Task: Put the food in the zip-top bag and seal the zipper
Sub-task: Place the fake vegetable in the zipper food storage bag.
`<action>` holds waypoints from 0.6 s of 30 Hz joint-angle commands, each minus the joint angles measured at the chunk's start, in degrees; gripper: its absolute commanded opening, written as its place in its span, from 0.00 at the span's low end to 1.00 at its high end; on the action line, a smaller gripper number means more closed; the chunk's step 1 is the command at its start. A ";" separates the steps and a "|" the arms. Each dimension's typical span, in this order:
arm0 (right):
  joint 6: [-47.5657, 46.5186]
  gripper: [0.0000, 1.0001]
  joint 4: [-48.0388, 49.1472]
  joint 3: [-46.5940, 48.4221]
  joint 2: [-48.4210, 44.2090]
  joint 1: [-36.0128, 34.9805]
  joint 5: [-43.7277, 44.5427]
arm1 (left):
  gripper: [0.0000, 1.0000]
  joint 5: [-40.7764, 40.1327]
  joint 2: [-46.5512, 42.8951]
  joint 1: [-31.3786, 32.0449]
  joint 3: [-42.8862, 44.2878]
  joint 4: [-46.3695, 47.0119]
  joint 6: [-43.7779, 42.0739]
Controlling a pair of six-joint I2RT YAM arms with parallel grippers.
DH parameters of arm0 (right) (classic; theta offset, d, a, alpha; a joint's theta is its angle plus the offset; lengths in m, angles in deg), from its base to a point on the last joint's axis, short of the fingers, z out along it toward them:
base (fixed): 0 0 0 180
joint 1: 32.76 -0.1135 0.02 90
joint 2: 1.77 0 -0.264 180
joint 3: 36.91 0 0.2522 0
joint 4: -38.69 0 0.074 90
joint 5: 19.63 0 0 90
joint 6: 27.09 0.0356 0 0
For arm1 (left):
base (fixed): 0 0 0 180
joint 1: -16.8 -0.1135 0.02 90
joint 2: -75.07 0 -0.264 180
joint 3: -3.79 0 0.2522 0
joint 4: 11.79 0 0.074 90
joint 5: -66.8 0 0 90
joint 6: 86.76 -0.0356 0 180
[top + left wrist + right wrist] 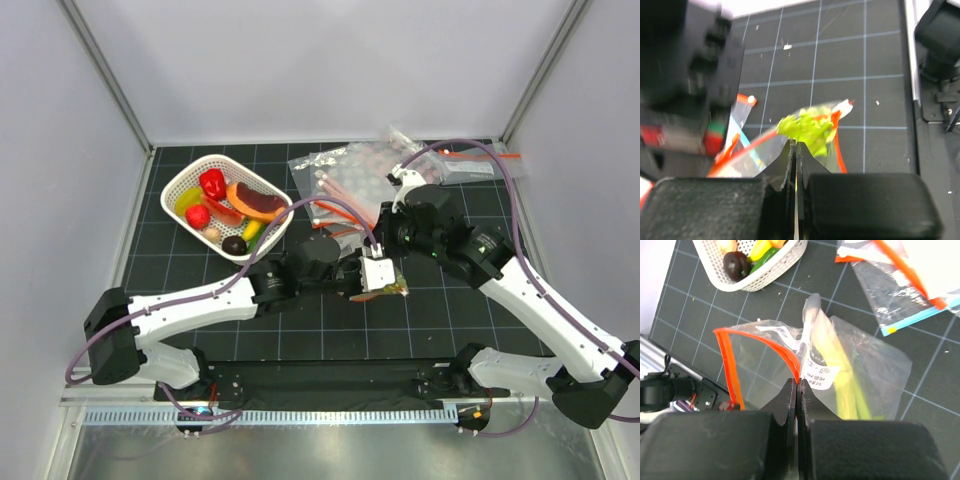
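Two pairs of jaws hold the zip-top bag (875,365) up off the counter (880,60). The left jaws are clamped on its clear film, the right jaws pinched beside the zipper (767,342). The leafy stalk (807,127) is inside and the mouth gapes. The danger is slick plastic slipping free under any tug, tipping the stalk out.

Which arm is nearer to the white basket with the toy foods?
Left. The left arm lies just in front of the white basket; the right arm is farther right, past the zip-top bag that both hold.
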 commanded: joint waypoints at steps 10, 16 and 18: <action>-1.02 0.01 1.43 -0.84 -3.65 3.28 0.55 | 0.00 -1.23 0.39 -4.03 0.90 -1.45 4.86; -0.75 0.01 1.26 -0.49 -4.00 3.28 0.72 | 0.00 2.02 7.77 -4.56 5.90 -6.90 4.96; -0.84 0.01 1.00 -0.58 -4.18 3.46 1.24 | 0.00 2.37 9.45 -4.56 7.14 -9.10 4.43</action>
